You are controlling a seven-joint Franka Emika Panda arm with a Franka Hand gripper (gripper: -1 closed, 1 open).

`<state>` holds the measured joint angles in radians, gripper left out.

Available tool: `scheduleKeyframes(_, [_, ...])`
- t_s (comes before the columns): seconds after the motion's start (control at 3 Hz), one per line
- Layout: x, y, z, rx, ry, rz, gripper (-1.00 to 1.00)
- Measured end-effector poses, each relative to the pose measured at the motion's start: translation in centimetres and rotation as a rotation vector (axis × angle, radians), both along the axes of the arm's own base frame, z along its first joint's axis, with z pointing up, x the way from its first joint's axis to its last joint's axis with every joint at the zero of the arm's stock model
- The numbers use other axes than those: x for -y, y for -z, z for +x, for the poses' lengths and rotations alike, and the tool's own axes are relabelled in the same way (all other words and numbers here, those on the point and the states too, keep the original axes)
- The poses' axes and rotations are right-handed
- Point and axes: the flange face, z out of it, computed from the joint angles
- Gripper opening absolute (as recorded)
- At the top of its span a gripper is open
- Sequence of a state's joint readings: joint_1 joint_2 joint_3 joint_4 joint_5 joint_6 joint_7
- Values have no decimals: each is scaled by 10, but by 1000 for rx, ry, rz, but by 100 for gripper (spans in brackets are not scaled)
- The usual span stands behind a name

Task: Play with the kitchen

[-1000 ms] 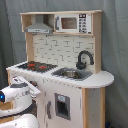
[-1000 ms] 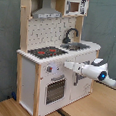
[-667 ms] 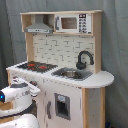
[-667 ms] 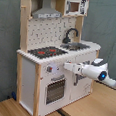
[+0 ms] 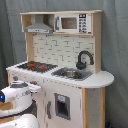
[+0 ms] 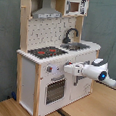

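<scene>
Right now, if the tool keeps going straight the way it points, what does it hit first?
Most likely the kitchen's front panel, at the knobs just under the hob and above the oven door. The tool points at that panel in the second exterior view; the remaining gap is unclear.

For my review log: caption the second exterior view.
White robot arm's pincer at the knob panel of the tall white and light-wood toy kitchen.

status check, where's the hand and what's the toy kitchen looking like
Hand at the toy kitchen front panel, level with the knobs, just above the oven door. Oven door shut. Nothing in the way.
</scene>
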<state>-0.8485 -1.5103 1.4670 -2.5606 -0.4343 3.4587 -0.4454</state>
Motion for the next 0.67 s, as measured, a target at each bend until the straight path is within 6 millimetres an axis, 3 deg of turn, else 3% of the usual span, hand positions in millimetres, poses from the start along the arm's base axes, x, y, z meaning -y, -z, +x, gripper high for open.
scheduleKeyframes(0.67, [1, 0, 0, 7, -19, -221, -100])
